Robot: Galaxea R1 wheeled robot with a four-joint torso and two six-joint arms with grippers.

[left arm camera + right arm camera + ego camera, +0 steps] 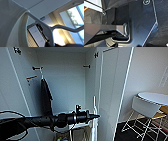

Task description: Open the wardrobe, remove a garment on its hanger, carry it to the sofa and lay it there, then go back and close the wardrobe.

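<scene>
At the front of the tall white panelled wardrobe (110,84), between its opened doors, the left gripper (94,115) appeared clenched on the neck of the thin white hanger (41,23). The hanger's hook curved free above it. The plain white short-sleeved T-shirt (11,25) draped from the hanger's shoulder right beside the gripper, off the wardrobe's rail. Deeper inside the wardrobe, towards its left wall, a black T-shirt (46,97) hung undisturbed. By my judgement the taking-out step was nearly done; the next move called for drawing the garment clear of the wardrobe's doors without snagging, then turning away from the wardrobe towards the sofa
</scene>
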